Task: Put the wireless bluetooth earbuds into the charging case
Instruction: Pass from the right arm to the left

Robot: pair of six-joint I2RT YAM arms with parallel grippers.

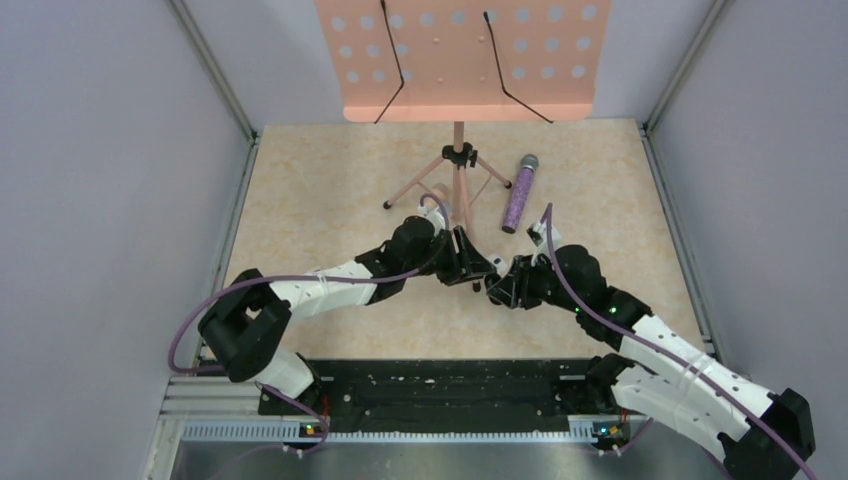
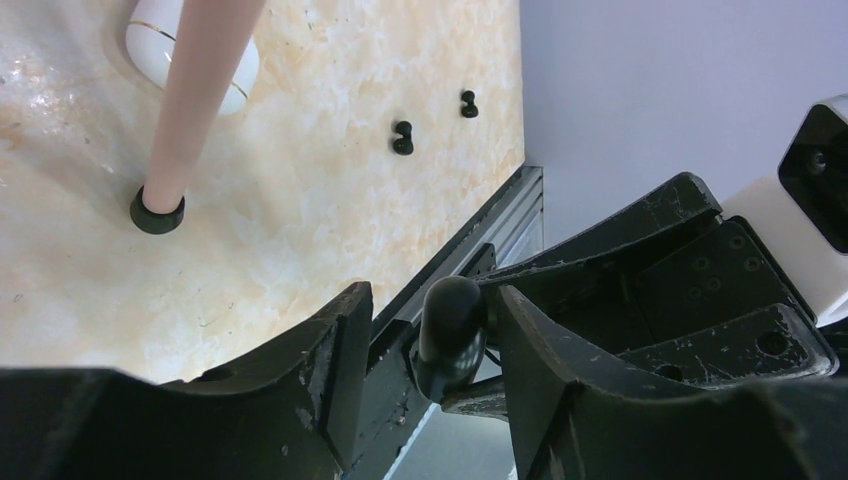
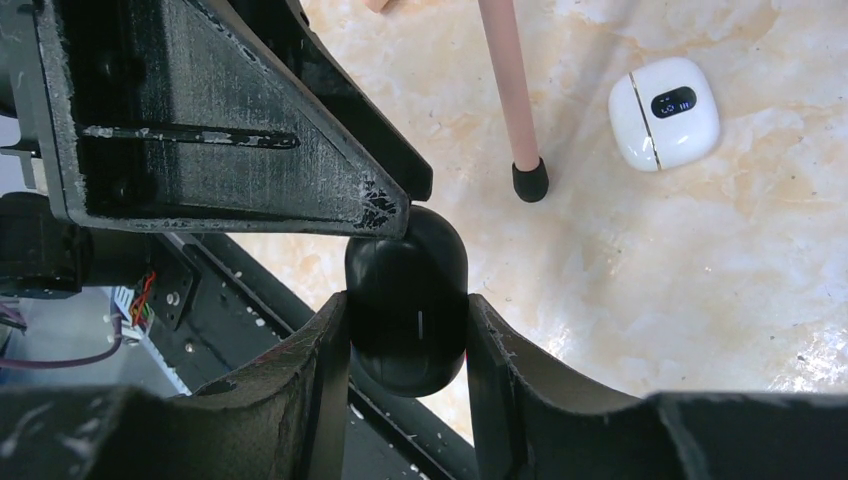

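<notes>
Black charging case (image 3: 405, 260) clamped in right hand (image 3: 407, 302), long axis across its fingers, far end between part-open left hand (image 2: 430, 295).

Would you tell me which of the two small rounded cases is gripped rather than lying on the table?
The black charging case: it sits clamped between the fingers of the right gripper, while the white case lies free on the table.

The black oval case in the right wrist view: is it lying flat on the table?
No, the black oval case is clamped between the two fingers of the right claw.
</notes>
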